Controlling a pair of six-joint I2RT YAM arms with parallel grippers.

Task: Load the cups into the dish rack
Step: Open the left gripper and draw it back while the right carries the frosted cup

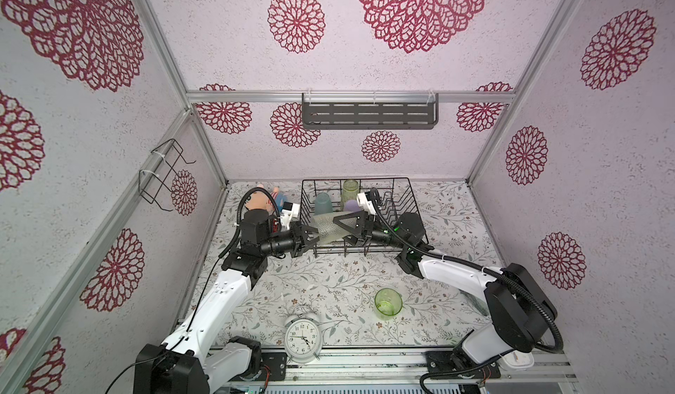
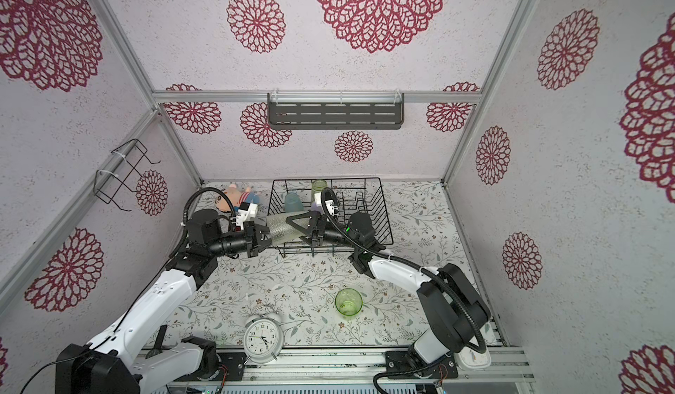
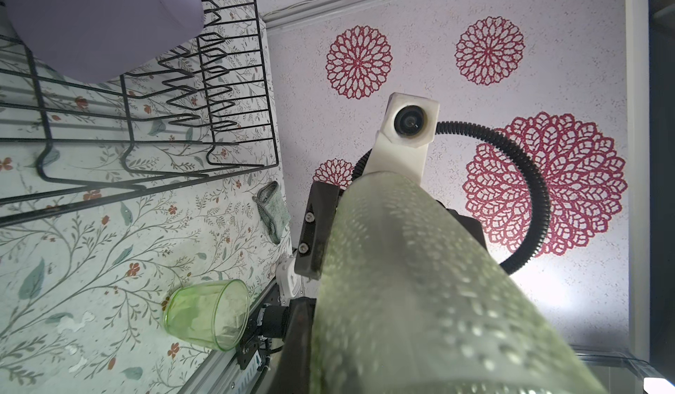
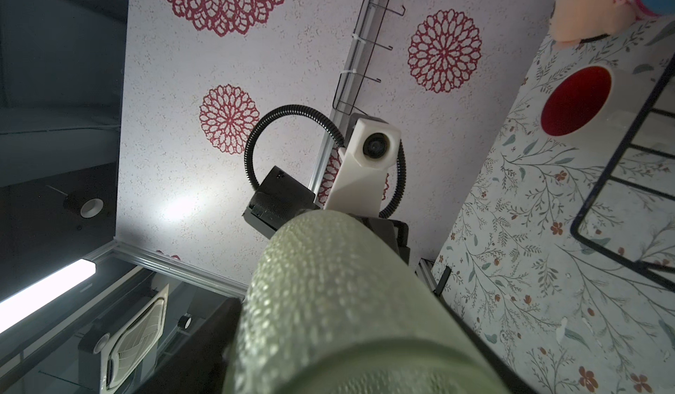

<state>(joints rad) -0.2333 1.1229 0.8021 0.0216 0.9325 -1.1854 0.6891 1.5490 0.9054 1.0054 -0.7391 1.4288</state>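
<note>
Dimpled translucent green tumbler (image 1: 326, 230) lies level over the black wire dish rack (image 1: 365, 179), front-left corner, long axis arm to arm. Your left gripper (image 1: 309, 236) pinches one end. Your right gripper (image 1: 345, 228), rackward, straddles the other; bite unclear.

Left arm (image 1: 226, 293): extended forward from its base, wrist level and pointing right. Left gripper (image 1: 311, 237): clamped on the left end of a dimpled green tumbler (image 1: 327, 229), which lies sideways. Right arm (image 1: 449, 270): elbow bent, forearm pointing left. Right gripper (image 1: 339, 230): jaws apart, straddling the tumbler's other end. One finger (image 3: 314, 228) lies along its wall; grip unconfirmed.
</note>
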